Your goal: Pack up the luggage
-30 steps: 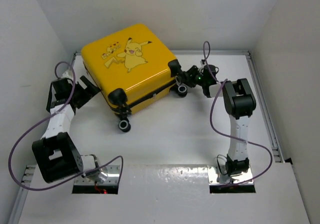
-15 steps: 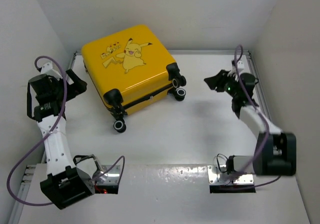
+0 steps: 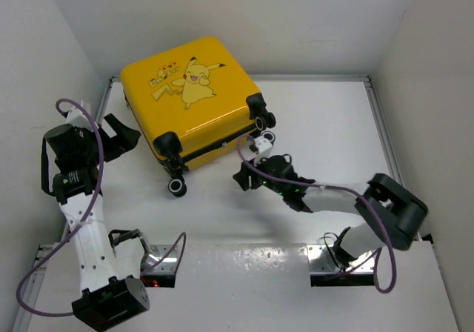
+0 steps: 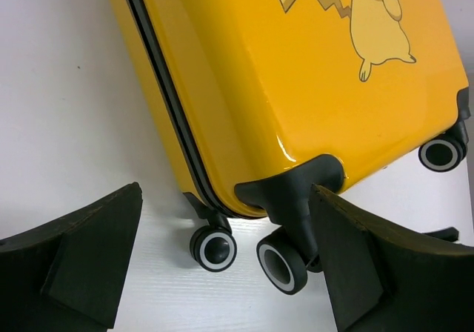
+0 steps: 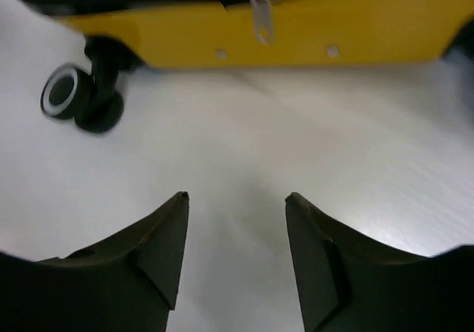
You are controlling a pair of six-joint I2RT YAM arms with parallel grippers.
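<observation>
The luggage [image 3: 189, 98], a yellow hard-shell suitcase with a Pikachu print, lies flat and zipped shut at the back left of the table. My left gripper [image 3: 122, 135] is open and empty just left of its near-left corner. In the left wrist view [image 4: 228, 191] the fingers frame the corner's two black wheels [image 4: 215, 247] without touching the luggage [image 4: 296, 72]. My right gripper [image 3: 244, 176] is open and empty, low over the table just in front of the suitcase's near side. In the right wrist view [image 5: 237, 196] it faces the yellow edge [image 5: 355, 28] and a metal zipper pull [image 5: 261, 6].
White walls enclose the table on the left, back and right. A metal rail [image 3: 389, 147] runs along the table's right edge. The suitcase's wheels [image 3: 176, 187] stick out toward the middle of the table, and one wheel [image 5: 70, 95] is left of my right gripper.
My right arm has swung from the far right of the table down and left to the suitcase's near side. My left gripper rose higher above the table. The suitcase has stayed put.
</observation>
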